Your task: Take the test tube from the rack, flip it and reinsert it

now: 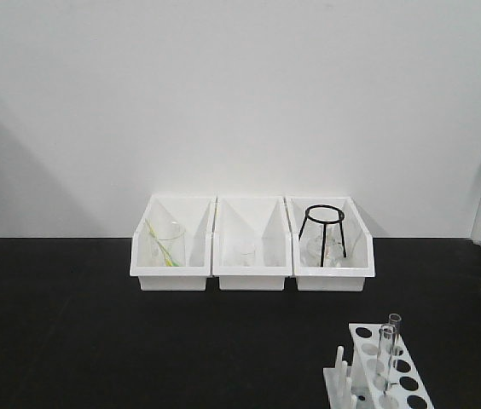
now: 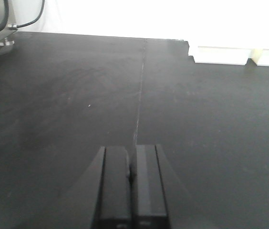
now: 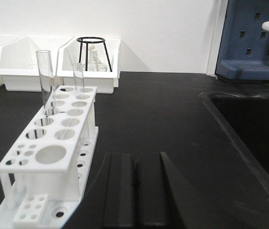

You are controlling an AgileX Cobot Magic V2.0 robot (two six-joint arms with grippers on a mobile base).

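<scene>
The test tube (image 3: pixel 45 78) is thin glass, so light, slick and crackable; I'd pinch it gently on the stretch sticking up above the rack (image 3: pixel 53 143), where it stands upright beside its twin (image 3: pixel 78 76). Left jaws and right jaws are both squeezed fully together, holding nothing, clear of the rack.

The black surface (image 1: pixel 95 324) carries three white bins (image 1: pixel 252 271) side by side along its far edge, against the wall. The white rack (image 1: pixel 398 375) stands on the near side to the right, well apart from them. A thin seam (image 2: pixel 139 95) crosses the surface, and a sink (image 3: pixel 253 129) is recessed into it right of the rack.
</scene>
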